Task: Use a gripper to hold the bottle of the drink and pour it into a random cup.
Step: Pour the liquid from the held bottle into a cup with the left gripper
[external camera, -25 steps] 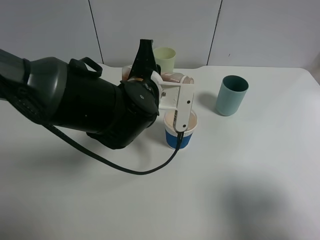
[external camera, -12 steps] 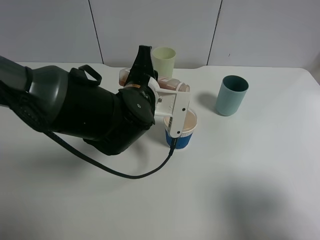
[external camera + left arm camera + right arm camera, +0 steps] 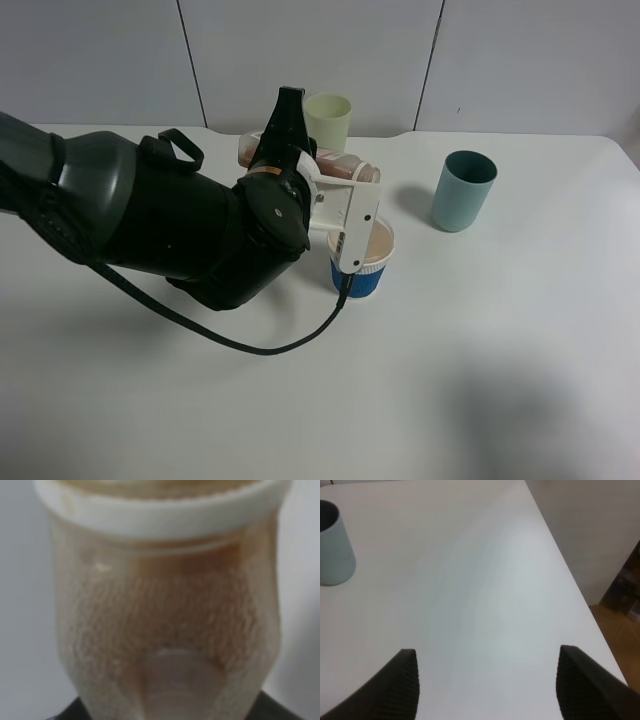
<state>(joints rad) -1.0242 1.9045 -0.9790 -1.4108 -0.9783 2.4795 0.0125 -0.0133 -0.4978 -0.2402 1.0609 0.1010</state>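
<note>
Gripper (image 3: 352, 206) holds bottle (image 3: 345, 168) sideways over cup (image 3: 368, 281).

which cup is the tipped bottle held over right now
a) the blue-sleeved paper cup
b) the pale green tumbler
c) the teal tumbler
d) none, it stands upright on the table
A: the left gripper holds the bottle tipped almost flat just above the blue-sleeved cup, which shows brownish drink inside, while the teal tumbler and the pale green tumbler stand apart from it.

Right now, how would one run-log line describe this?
left fingers: shut on bottle | bottle: tipped sideways above blue cup | right fingers: open, empty
</note>
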